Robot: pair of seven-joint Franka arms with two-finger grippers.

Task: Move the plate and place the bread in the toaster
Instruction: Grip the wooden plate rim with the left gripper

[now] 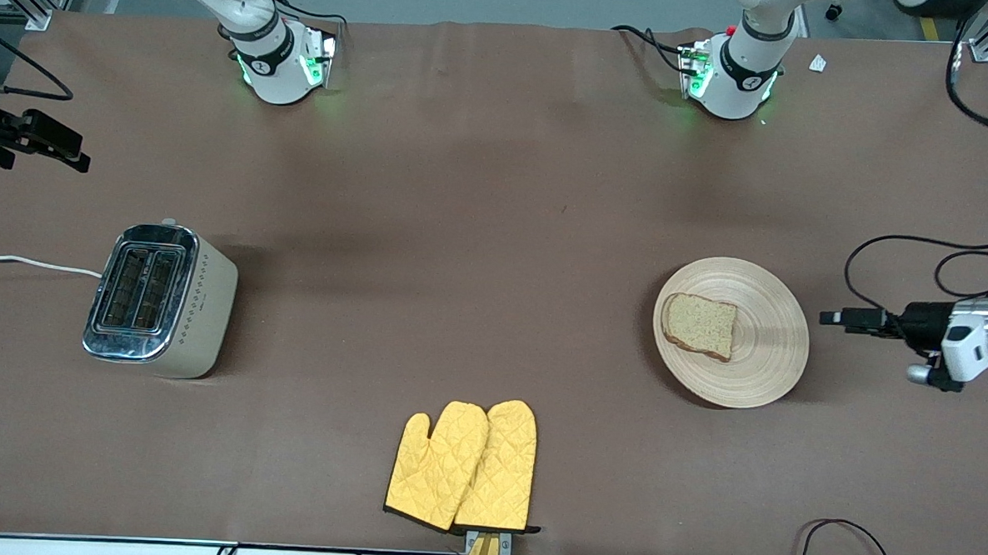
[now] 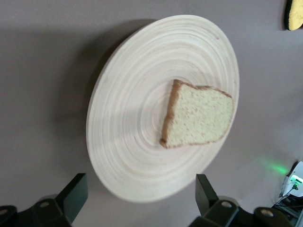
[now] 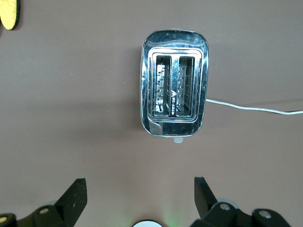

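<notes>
The round tan wooden plate [image 1: 762,339] lies toward the left arm's end of the table, with the brown bread slice [image 1: 700,326] flat on it. In the left wrist view the plate [image 2: 137,123] and the bread [image 2: 199,116] lie just ahead of my left gripper [image 2: 139,198], which is open and empty. That gripper [image 1: 830,317] is well above the table, off to the side of the plate's rim, apart from it. The beige toaster [image 1: 164,296] with a chrome top stands toward the right arm's end, both slots empty. My right gripper [image 1: 70,152] is open and empty, up in the air with the toaster [image 3: 173,97] in its view.
A pair of yellow oven mitts [image 1: 465,468] lies near the table's front edge, between toaster and plate. The toaster's white cord [image 1: 28,264] runs off the table's end. Black cables hang by the left arm and along the front edge.
</notes>
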